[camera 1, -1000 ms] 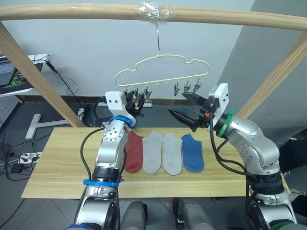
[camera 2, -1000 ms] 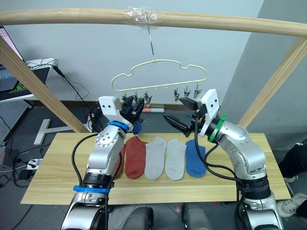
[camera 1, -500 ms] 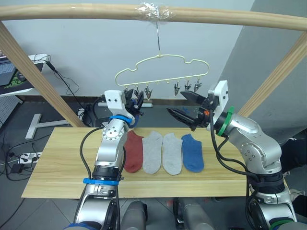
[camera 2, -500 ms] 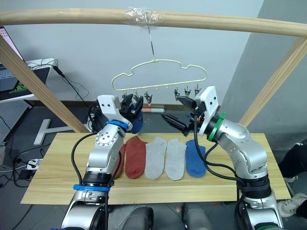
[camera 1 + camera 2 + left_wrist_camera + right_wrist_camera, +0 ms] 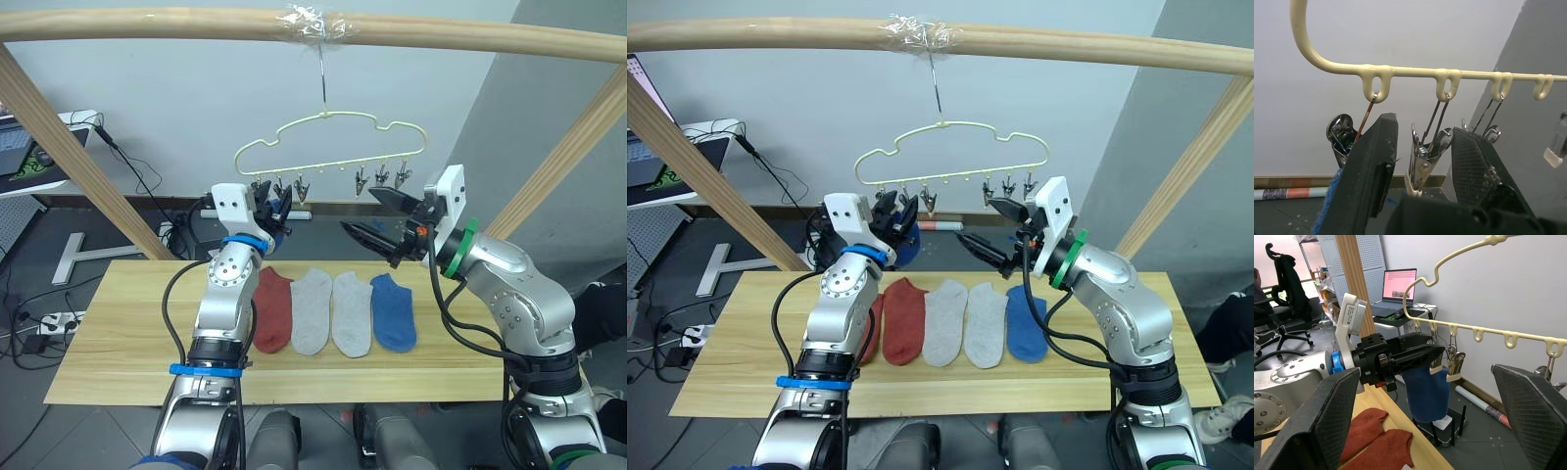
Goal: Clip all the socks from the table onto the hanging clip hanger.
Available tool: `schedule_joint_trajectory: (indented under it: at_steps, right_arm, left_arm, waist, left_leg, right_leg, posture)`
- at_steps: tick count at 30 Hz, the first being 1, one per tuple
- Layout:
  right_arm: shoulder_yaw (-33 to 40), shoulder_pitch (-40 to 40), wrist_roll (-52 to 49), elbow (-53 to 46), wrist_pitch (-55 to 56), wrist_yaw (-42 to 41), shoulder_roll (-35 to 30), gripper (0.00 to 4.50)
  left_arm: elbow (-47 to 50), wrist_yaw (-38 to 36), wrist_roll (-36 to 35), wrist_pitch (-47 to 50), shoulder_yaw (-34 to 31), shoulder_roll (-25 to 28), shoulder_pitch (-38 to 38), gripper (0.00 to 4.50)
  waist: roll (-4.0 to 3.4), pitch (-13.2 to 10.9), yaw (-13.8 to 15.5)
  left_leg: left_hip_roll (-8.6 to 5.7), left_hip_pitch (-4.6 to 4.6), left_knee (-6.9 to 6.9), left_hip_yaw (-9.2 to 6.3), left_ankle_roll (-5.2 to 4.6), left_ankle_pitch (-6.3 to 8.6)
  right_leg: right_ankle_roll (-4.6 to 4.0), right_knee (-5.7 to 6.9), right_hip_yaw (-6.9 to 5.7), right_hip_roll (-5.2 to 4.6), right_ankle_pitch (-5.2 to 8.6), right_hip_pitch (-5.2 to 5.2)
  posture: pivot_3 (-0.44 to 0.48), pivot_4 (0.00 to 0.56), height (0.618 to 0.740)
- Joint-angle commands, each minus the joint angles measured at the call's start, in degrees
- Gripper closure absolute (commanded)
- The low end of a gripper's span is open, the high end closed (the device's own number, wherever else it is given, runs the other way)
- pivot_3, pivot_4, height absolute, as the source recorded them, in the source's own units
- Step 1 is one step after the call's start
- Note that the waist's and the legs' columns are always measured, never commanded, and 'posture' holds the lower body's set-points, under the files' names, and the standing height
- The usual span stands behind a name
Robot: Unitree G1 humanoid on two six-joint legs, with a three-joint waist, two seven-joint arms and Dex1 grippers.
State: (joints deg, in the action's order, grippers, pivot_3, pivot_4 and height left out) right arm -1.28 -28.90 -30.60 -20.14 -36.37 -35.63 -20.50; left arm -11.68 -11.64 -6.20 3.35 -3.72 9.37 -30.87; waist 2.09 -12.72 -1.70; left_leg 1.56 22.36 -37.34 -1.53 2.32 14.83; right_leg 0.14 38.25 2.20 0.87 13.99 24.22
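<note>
The pale-yellow clip hanger [image 5: 328, 132] hangs by its hook from the wooden pole. A blue sock [image 5: 1425, 391] hangs from a clip at its left end. My left gripper [image 5: 1422, 127] is raised there and open, its fingers [image 5: 1374, 171] on either side of the neighbouring metal clip [image 5: 1420, 164]. To the right, my right gripper [image 5: 367, 217] is wide open in the air and holds nothing. On the table [image 5: 118, 343] a rust-red sock [image 5: 272, 308], two grey socks [image 5: 312, 311] and a blue sock [image 5: 394, 311] lie in a row. A second rust-red sock [image 5: 872, 328] is partly behind my left arm.
A thick wooden pole [image 5: 147, 24] spans the top, with slanted wooden posts [image 5: 69, 152] at both sides. Behind the table on the left are a desk with a laptop [image 5: 1396, 289], floor cables [image 5: 29, 323] and an office chair [image 5: 1283, 279].
My left gripper has edged up closer to the hanger's left clips. My right gripper has risen slightly and stays open.
</note>
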Motion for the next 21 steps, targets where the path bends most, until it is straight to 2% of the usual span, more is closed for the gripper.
schedule_joint_trajectory:
  at_steps: [1,8,21]
  right_arm:
    - [1.2,-0.6,-1.0,-2.4,1.0,-0.1,-0.5,0.00]
    - [1.2,-0.4,-1.1,-2.5,1.1,0.0,-0.6,0.00]
    - [1.3,-1.3,-1.7,-3.0,0.1,0.6,-0.9,0.00]
  left_arm:
    - [0.8,0.2,0.5,-1.2,0.1,0.1,-1.3,2.47]
    - [0.3,0.8,1.6,-0.8,0.5,-0.2,-1.4,2.47]
    - [-0.1,1.4,1.5,-1.0,0.4,0.0,-1.7,2.47]
  waist:
    - [0.00,0.0,0.0]
    - [0.00,0.0,-0.1]
    - [0.00,0.0,-0.1]
  left_leg:
    - [0.00,0.00,-0.02,0.00,0.00,0.00]
    - [-0.02,0.01,-0.63,0.02,-0.03,0.02]
    - [-0.02,-0.03,-0.69,0.04,-0.06,-0.02]
  right_leg:
    - [0.00,0.02,0.00,0.00,0.00,0.00]
    - [0.05,0.58,0.01,0.03,0.03,0.00]
    - [0.28,0.65,0.05,0.07,0.17,-0.02]
  posture:
    - [-0.047,0.181,0.740]
    - [-0.048,0.183,0.740]
    - [-0.048,0.188,0.740]
